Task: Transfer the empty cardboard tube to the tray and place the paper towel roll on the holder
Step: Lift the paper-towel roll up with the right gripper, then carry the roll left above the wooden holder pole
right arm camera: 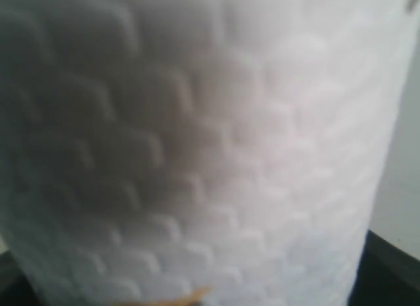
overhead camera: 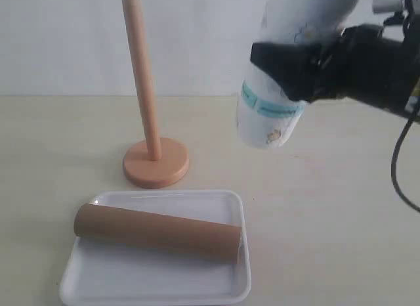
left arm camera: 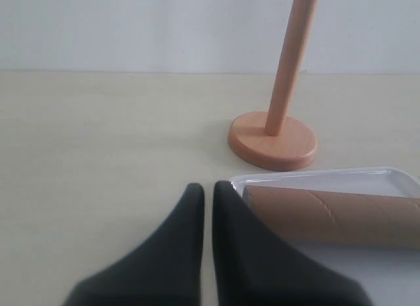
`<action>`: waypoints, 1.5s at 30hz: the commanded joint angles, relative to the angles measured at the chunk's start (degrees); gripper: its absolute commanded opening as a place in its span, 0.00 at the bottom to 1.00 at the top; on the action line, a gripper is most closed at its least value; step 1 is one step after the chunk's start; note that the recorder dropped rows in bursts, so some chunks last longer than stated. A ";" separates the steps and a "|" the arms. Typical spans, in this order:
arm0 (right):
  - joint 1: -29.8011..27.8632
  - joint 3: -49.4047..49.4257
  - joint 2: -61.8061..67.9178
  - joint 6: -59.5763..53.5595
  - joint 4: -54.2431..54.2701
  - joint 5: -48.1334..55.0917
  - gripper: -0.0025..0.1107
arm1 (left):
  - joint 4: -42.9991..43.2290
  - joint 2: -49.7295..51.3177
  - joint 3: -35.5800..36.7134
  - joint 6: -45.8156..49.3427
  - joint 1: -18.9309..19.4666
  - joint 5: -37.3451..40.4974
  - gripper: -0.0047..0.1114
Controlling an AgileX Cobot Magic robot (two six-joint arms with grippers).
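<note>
Right of holder (overhead camera: 142, 76), gripped paper towel roll (overhead camera: 265, 127), teal band (overhead camera: 270, 109) (print illegible)

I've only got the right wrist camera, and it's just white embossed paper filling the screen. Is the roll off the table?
Observer: Yes. The right gripper holds the paper towel roll tilted in the air, clear of the table.
Operator: Is it over the holder?
Observer: No. In the exterior view it hangs to the right of the holder, not above the post.
Operator: Is the post free?
Observer: Yes, it is bare. The empty cardboard tube lies in the tray in front of the base.
Operator: And the left arm?
Observer: The left gripper is closed on nothing, with its tips well above the table.
</note>
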 commanded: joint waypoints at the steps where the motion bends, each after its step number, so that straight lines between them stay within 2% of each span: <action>1: 0.13 -7.63 -5.54 10.04 -6.43 2.37 0.02 | -0.45 -0.15 0.20 0.35 -0.19 -0.02 0.08; 4: 0.13 -15.84 -7.15 20.79 -9.47 3.09 0.02 | -0.45 -0.15 0.20 0.35 -0.19 -0.02 0.08; 9: 0.94 -26.96 -7.00 29.84 -13.51 6.06 0.02 | -0.45 -0.15 0.20 0.35 -0.19 -0.02 0.08; 18: 19.33 -42.61 -6.29 28.06 -18.57 34.23 0.02 | -0.45 -0.15 0.20 0.35 -0.19 -0.02 0.08; 26: 27.69 -52.88 3.11 26.98 -18.81 40.36 0.02 | -0.45 -0.15 0.20 0.46 -0.19 -0.04 0.08; 29: 28.11 -57.19 7.88 26.62 -18.81 43.67 0.02 | -0.45 -0.15 0.20 0.46 -0.19 -0.04 0.08; 34: 28.11 -61.50 14.64 26.78 -18.81 43.67 0.02 | -0.45 -0.15 0.20 0.46 -0.19 -0.04 0.08; 45: 28.11 -63.10 22.34 26.25 -18.81 44.94 0.02 | -0.45 -0.15 0.20 0.46 -0.19 -0.04 0.08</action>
